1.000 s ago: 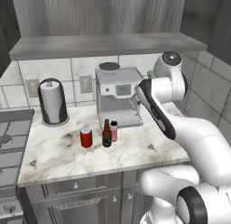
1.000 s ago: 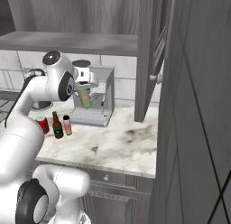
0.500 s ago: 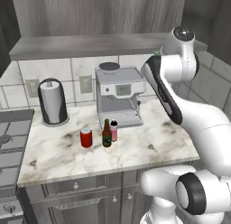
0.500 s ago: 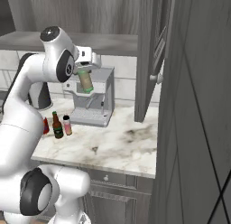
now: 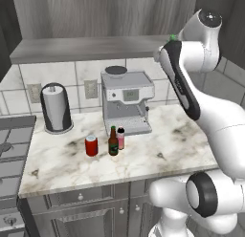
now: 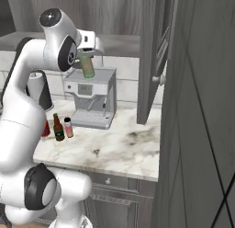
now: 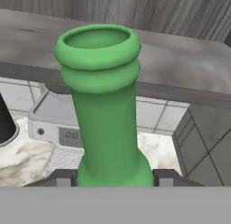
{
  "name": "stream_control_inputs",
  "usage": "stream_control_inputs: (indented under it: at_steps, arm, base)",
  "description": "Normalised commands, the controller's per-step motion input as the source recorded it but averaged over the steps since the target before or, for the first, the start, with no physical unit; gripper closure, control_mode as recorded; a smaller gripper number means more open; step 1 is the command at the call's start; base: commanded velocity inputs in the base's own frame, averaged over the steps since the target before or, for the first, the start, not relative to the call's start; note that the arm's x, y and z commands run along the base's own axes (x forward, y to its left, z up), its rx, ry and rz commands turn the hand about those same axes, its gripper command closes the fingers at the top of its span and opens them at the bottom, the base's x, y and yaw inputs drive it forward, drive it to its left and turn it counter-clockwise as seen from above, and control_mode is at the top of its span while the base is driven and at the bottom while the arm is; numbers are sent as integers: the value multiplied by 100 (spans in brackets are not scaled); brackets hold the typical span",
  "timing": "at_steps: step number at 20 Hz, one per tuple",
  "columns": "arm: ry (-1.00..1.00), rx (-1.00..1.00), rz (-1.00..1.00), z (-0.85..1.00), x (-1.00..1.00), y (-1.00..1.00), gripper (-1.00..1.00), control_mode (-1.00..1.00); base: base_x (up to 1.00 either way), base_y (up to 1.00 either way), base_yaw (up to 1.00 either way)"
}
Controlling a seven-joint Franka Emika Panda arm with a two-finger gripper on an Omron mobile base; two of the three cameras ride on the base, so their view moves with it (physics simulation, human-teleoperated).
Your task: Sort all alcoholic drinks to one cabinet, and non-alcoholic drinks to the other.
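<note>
On the counter at left I leave the red soda can (image 5: 91, 145), the brown beer bottle (image 5: 113, 142) and the pink bottle (image 5: 120, 138) standing together. My gripper (image 6: 87, 54), clamped on the green beer bottle (image 6: 86, 66), has risen from coffee machine height to the cabinet shelf (image 5: 86, 47); the alcohol cabinet is probably next.

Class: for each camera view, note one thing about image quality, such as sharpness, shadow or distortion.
Hand view: the green bottle looms oversized, its edges soft. Left base view: evenly lit, faint shadows by the red can. Right base view: the cabinet door at the lens looks stretched.
</note>
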Motion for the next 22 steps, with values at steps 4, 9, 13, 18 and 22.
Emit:
stream_control_inputs:
  at_steps: [4, 9, 13, 18, 22]
  arm:
    - [-11, 9, -1, 52, 0, -2, 100, -100]
    - [-11, 6, -7, 41, 7, -6, 100, -100]
    - [-8, 5, -9, 31, 12, -8, 100, -100]
    - [-1, 5, -7, 30, 20, -9, 100, -100]
    - [-1, 4, -7, 17, 26, -6, 100, -100]
  base:
    - [0, 0, 0]
    - [0, 0, 0]
    - [0, 0, 0]
    - [0, 0, 0]
    - [0, 0, 0]
